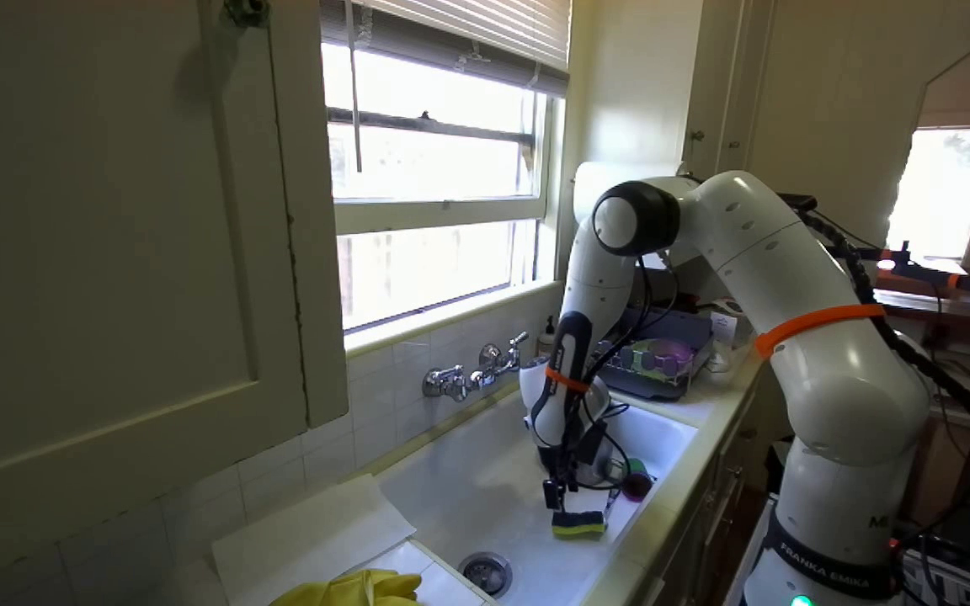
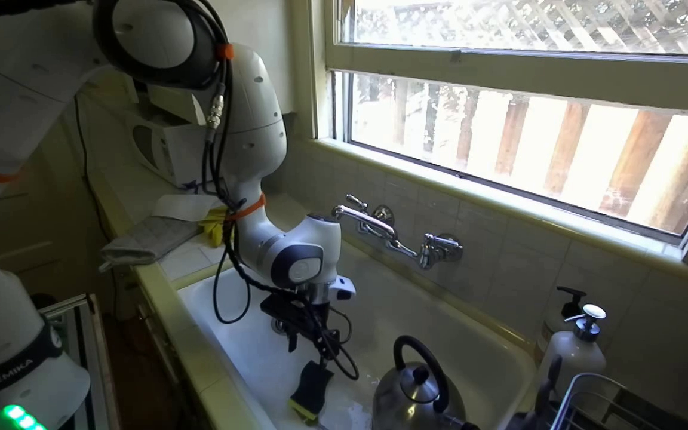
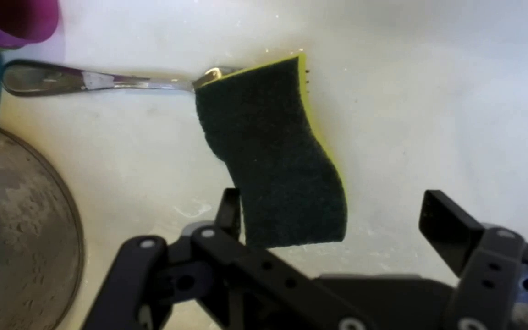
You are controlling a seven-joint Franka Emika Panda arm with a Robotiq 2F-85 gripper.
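Sponge, wavy in outline, lies in the white sink, its dark scouring face up and its yellow layer beneath. One end rests over the head of a fork, whose handle runs out past one side while dark prong tips peep from the other. At the opposite end the gripper stands with its jaws spread wide, holding nothing. One finger overlaps the sponge's edge in the wrist view, though whether they touch cannot be told; the other is well clear of it. Near the sponge a metal kettle with a black loop handle stands upright in the sink, and near the end of the fork's handle is a pink-purple cup. The round drain lies on the far side of the sponge from the kettle. Above the sink a chrome faucet juts from the tiled wall, below a bright window. At one end of the sink a crumpled yellow item and a folded grey cloth lie on the counter; a white pump bottle stands by the other end.
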